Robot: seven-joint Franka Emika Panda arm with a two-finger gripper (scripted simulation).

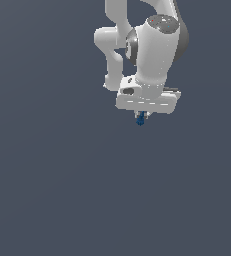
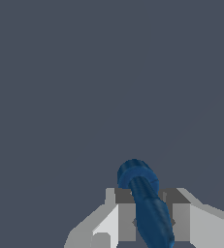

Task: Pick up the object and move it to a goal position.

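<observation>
The object is a tiny dark blue elongated item hanging just under the white hand of the arm in the exterior view. My gripper is shut on it. In the wrist view the object shows as a dark blue rod with a thicker round end, clamped between my two grey fingers, and my gripper closes on its shaft. The rounded end sticks out past the fingertips. No goal marker shows in either view.
A plain dark grey-blue background fills both views. The white arm comes down from the top of the exterior view. No other object shows.
</observation>
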